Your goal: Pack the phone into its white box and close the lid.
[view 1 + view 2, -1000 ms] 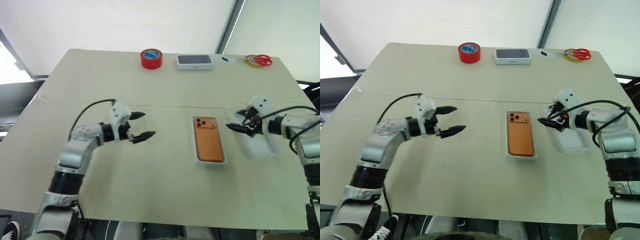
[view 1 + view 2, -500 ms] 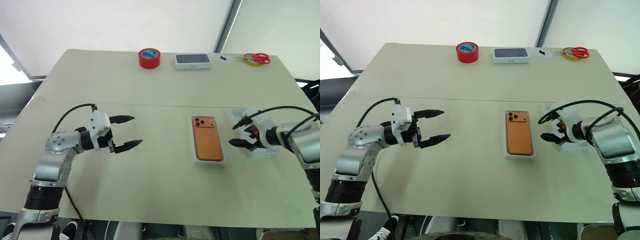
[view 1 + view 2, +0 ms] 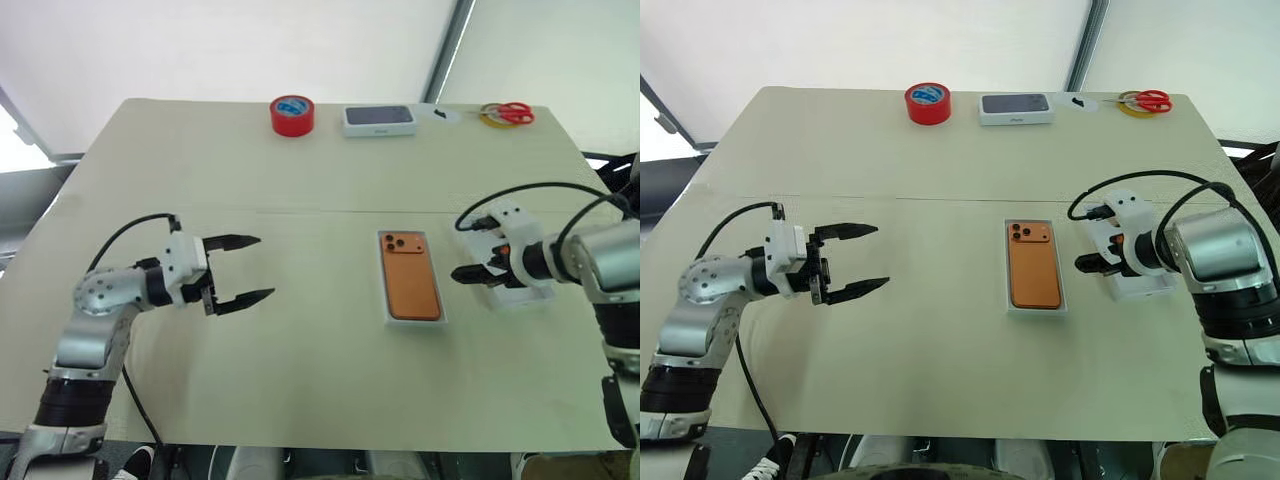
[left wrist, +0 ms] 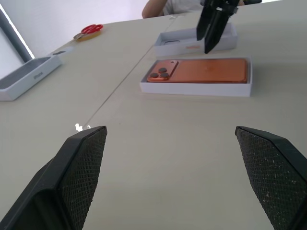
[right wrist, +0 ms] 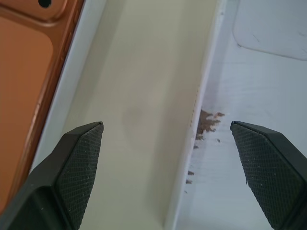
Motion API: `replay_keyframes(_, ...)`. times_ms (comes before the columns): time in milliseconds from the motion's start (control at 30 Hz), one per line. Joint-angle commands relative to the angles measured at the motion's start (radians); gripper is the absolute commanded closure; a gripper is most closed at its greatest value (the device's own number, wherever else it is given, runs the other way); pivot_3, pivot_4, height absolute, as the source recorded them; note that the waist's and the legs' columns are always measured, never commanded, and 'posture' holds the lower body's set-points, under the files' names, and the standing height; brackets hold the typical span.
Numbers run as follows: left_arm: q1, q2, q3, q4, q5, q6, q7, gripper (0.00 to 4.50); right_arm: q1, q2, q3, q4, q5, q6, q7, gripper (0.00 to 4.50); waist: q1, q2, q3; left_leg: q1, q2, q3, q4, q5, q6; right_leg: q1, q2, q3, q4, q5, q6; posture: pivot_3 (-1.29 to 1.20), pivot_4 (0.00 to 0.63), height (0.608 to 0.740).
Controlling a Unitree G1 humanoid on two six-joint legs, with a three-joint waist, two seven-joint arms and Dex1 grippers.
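With the flat orange phone point(image 3: 410, 288) already lying in its shallow white box point(image 3: 386, 279) at centre frame, we have drawn back our empty left gripper point(image 3: 245, 270), jaws wide, and tipped our right gripper point(image 3: 1088, 263), jaws spread, down over the white lid's point(image 3: 1137, 284) left wall, ready to lift it.

Bare table point(image 3: 300, 340) left of white box point(image 3: 387, 318)

1 phone point(image 3: 408, 286), 2 boxes, 1 lid point(image 3: 512, 290)

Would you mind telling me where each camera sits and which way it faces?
Head eyes: look down over the table; both arms show.
Left wrist: looks level across at the phone in the white box; own fingers show.
Right wrist: looks down at the lid; own fingers show.
Shared: the phone.
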Motion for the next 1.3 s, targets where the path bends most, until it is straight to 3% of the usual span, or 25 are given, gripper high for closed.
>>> replay_keyframes(33, 0.010, 0.005, -0.004, -0.046, -0.013, -0.020, -0.006, 0.00, -0.035, 0.011, -0.005, 0.011, 0.015, 0.007, -0.026, 0.06, 0.001, 0.000, 0.000, 0.000, 0.000, 0.000, 0.000, 0.000, 0.000, 0.000, 0.000, 0.000, 0.000, 0.000, 0.000, 0.00, 0.150, 0.740)
replay_keyframes(67, 0.013, 0.002, -0.006, -0.051, -0.010, -0.021, -0.001, 0.00, -0.036, 0.014, -0.003, 0.013, 0.018, 0.006, -0.031, 0.06, 0.001, 0.000, 0.000, -0.001, 0.000, 0.000, 0.001, 0.000, 0.000, 0.000, 0.000, 0.000, 0.000, 0.000, 0.000, 0.00, 0.150, 0.740)
replay_keyframes(167, 0.013, -0.006, -0.009, -0.066, -0.014, -0.008, 0.016, 0.00, -0.015, 0.017, 0.010, 0.015, 0.025, -0.008, -0.045, 0.86, 0.001, 0.000, 0.000, -0.002, 0.000, 0.000, 0.001, 0.000, 0.000, -0.001, 0.000, 0.000, 0.000, 0.000, 0.000, 0.00, 0.150, 0.740)
replay_keyframes(400, 0.033, -0.010, -0.019, -0.097, -0.017, 0.013, 0.052, 0.00, 0.028, 0.028, 0.014, 0.011, 0.024, -0.016, -0.096, 4.46, -0.001, 0.000, 0.000, -0.001, 0.000, 0.000, 0.001, 0.000, 0.001, -0.001, 0.001, 0.000, 0.001, 0.000, 0.000, 0.00, 0.150, 0.740)
replay_keyframes(633, 0.020, -0.018, -0.031, -0.092, -0.006, 0.023, 0.082, 0.00, -0.012, 0.119, -0.090, 0.045, 0.008, 0.016, -0.188, 4.46, -0.003, -0.002, -0.001, -0.001, 0.000, 0.000, 0.002, 0.000, 0.001, 0.000, 0.001, 0.000, 0.002, 0.000, 0.000, 0.00, 0.150, 0.740)
replay_keyframes(800, 0.005, -0.029, -0.035, -0.082, -0.002, 0.033, 0.110, 0.00, -0.079, 0.218, -0.236, 0.112, -0.013, -0.106, -0.279, 4.46, -0.004, -0.001, -0.001, -0.001, 0.000, 0.000, 0.002, 0.000, 0.001, -0.001, 0.002, 0.000, 0.003, 0.000, 0.000, 0.00, 0.150, 0.740)
replay_keyframes(900, -0.012, -0.047, -0.033, -0.069, -0.004, 0.054, 0.151, 0.00, -0.154, 0.359, -0.404, 0.119, 0.086, -0.198, -0.278, 4.46, -0.003, 0.000, 0.000, -0.002, 0.000, 0.001, 0.002, 0.000, 0.001, -0.002, 0.003, 0.000, 0.003, 0.000, 0.000, 0.00, 0.150, 0.740)
replay_keyframes(1033, -0.013, -0.066, -0.030, -0.067, -0.007, 0.088, 0.190, 0.00, -0.169, 0.482, -0.502, 0.047, 0.185, -0.213, -0.273, 4.46, 0.000, 0.000, 0.000, -0.003, 0.001, 0.001, 0.002, 0.000, 0.000, -0.003, 0.003, 0.000, 0.004, 0.000, 0.001, 0.00, 0.150, 0.740)
replay_keyframes(1133, -0.010, -0.074, -0.024, -0.071, -0.040, 0.147, 0.210, 0.79, -0.161, 0.588, -0.580, -0.039, 0.305, -0.145, -0.265, 4.50, 0.003, 0.000, 0.000, -0.004, 0.001, 0.001, 0.002, 0.000, 0.000, -0.003, 0.003, 0.000, 0.004, 0.000, 0.001, 0.00, 0.150, 0.740)
replay_keyframes(1300, -0.007, -0.091, -0.024, -0.089, -0.043, 0.178, 0.242, 3.41, -0.075, 0.737, -0.669, -0.166, 0.516, 0.068, -0.282, 4.50, 0.003, 0.000, -0.001, -0.004, 0.000, 0.000, 0.003, 0.000, 0.000, -0.003, 0.003, 0.000, 0.004, 0.001, 0.001, 0.00, 0.150, 0.740)
